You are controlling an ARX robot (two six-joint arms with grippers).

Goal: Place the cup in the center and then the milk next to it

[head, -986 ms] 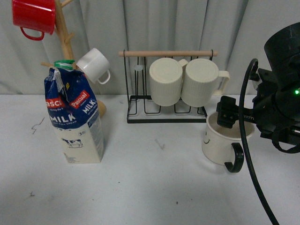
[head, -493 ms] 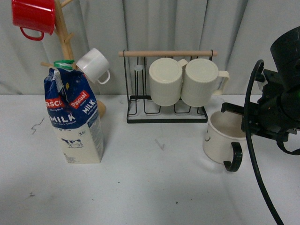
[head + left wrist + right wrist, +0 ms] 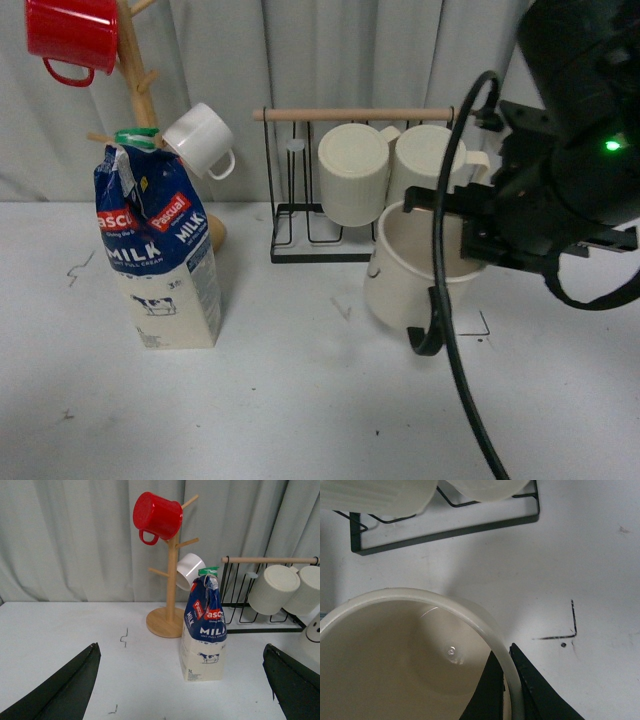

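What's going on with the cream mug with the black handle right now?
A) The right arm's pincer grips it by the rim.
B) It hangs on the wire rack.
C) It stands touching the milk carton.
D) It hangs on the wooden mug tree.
A: the right wrist view shows the right pincer closed on the rim of the mug, one finger inside and one outside.

Red mug [image 3: 72, 35], white cup [image 3: 200, 138] hang on tree [image 3: 133, 60].
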